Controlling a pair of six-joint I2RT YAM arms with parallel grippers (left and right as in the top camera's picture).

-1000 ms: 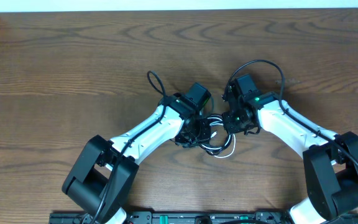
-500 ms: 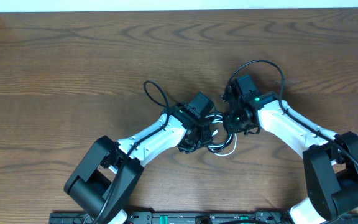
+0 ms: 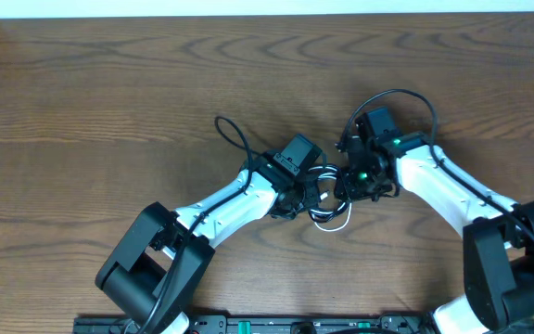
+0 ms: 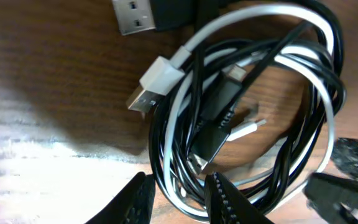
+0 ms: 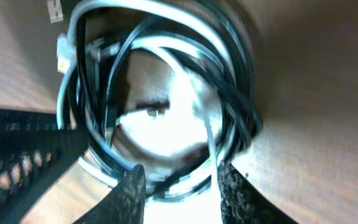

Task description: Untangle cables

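Left gripper (image 4: 180, 198) remains over the cables (image 3: 330, 206), coiled mid-bench (image 3: 109, 83) between both arms. Its jaws straddle black and white strands; whether they grip cannot be told. Right gripper (image 5: 180, 190): jaws parted over the coil. Advisable: pinch one plug end, pin the loop, draw slowly. Bench wood-grained; beyond it, only a white strip (image 3: 248, 7).
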